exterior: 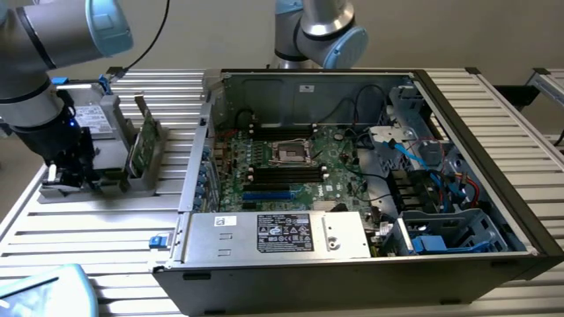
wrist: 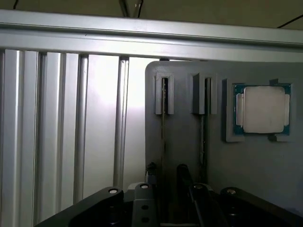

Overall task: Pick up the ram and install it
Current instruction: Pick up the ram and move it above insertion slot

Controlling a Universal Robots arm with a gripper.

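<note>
Ram stick [exterior: 142, 140] stands on its long edge, leaning slightly, in a grey holder [exterior: 105, 179] on the slatted tabletop [exterior: 88, 231]. It is outside the open computer case [exterior: 493, 152], at the exterior view's left of it. The arm [exterior: 35, 59] reaches down over the holder's far end from the case. Its gripper [exterior: 69, 177] is low over the holder, with its fingers on either side of the ram. The gripper is partly open, and nothing is seen in its grasp.

Inside the case the motherboard [exterior: 291, 165] lies flat, with its long black slots [exterior: 286, 174] near the middle. A silver power unit [exterior: 277, 234] sits along the near wall.

In the wrist view the holder [wrist: 189, 156] shows two narrow grooves [wrist: 163, 94] side by side. A square processor chip [wrist: 262, 109] is seated in a recess beside them.
</note>
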